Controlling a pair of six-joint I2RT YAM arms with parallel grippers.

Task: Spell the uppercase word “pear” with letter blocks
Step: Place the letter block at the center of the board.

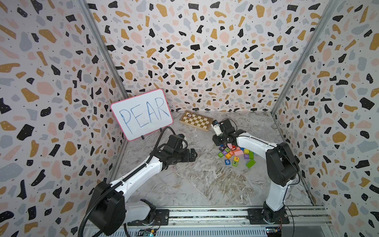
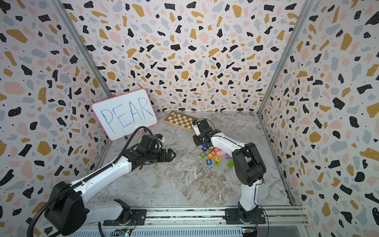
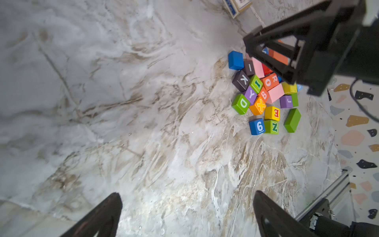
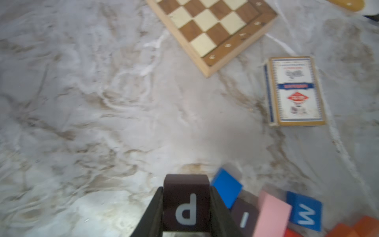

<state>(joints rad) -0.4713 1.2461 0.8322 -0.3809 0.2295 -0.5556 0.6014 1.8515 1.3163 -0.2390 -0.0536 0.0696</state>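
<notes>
Table (image 1: pixel 194 184): flat, marble-look, grey-white with brown veins, matte.
Block pile (image 1: pixel 235 152): small painted cubes plus a few oblongs, crisp edges, bright solid colours, packed in a jumble on the right half of the table.
P block (image 4: pixel 186 207): dark brown cube with a pale grey P, rounded top edge.
Right gripper (image 4: pixel 186 190): black fingers pressed flat on the P block's two side faces, clamped tight on it. It sits at the far edge of the pile, with a plain blue cube (image 4: pixel 226 187) just beside it. Can't tell if the P block is off the table.
E block (image 3: pixel 272 113): yellow cube with a red E, at the near edge of the pile. It is just beside a green N cube (image 3: pixel 271 127) and the blue 6 cube (image 3: pixel 256 126), apart from the right gripper.
R block (image 3: pixel 275 78): orange-red with a white R, mid-pile, beside a pink oblong (image 3: pixel 274 93). It is near the right gripper, not in it.
Left gripper (image 3: pixel 187 194): black tapered fingers spread wide with nothing between them. It is over bare table, well apart from the pile, to the pile's left and pointing toward it.
Chessboard (image 1: pixel 195 120): flat wood, brown and cream squares, at the back of the table.
Card box (image 4: pixel 295 92): small cardboard box with blue and gold print, lying flat between the chessboard and the pile.
Whiteboard (image 1: pixel 141 115): glossy white with a pink rim and rounded corners, PEAR in blue marker, propped at the back left.
</notes>
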